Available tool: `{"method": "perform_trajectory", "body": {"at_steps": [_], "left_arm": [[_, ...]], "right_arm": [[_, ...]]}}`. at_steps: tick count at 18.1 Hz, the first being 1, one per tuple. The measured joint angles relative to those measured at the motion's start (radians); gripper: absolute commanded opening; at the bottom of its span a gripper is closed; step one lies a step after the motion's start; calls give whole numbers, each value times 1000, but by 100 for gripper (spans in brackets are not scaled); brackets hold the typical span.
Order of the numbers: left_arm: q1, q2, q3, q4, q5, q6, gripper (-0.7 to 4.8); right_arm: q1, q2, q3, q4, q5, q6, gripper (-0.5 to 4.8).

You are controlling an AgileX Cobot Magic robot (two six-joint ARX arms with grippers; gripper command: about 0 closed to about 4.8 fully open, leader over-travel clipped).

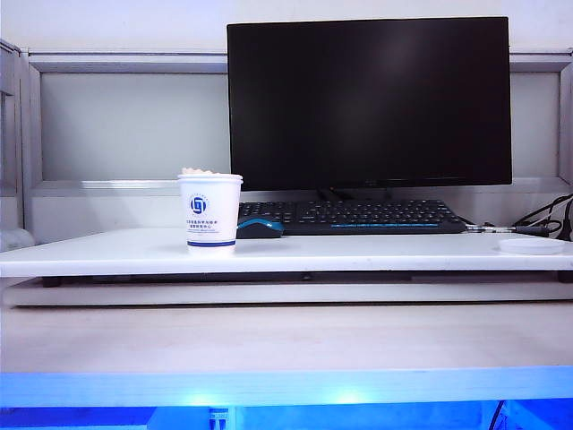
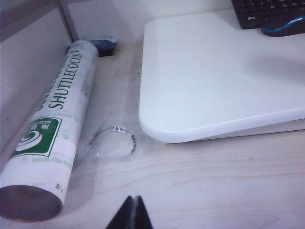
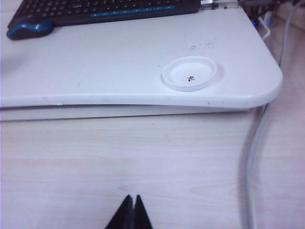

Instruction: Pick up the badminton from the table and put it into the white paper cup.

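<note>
From my station I see the badminton (image 1: 199,172) inside the white paper cup (image 1: 210,213): only the cream-white feather ends show above the rim, so its long axis stands about upright with the feathers pointing up and the tip hidden down in the cup. The cup stands upright on the left part of the table (image 1: 376,252), its blue logo facing the exterior camera, with a blue and black mouse (image 1: 260,227) just beside it and a black keyboard (image 1: 358,216) and a dark monitor (image 1: 369,101) behind. Neither arm appears in the exterior view. The left gripper (image 2: 133,213) hangs low over the pale wooden surface in front of the table's left corner, its two dark fingers pressed together with nothing between them; a shuttlecock tube (image 2: 50,131) and a clear round lid (image 2: 113,142) lie near it. The right gripper (image 3: 131,213) is also closed tight and empty, over the wood before the table's right corner, where a white round lid (image 3: 189,74) rests and a grey cable (image 3: 257,138) runs beside. Both grippers are well apart from the cup.
</note>
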Motion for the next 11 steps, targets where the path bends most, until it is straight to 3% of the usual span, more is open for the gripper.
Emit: {"method": "perform_trajectory", "body": {"at_steps": [11], "left_arm": [[0, 0, 0, 0, 0, -5, -5]], "right_arm": [[0, 0, 0, 0, 0, -14, -5]]}}
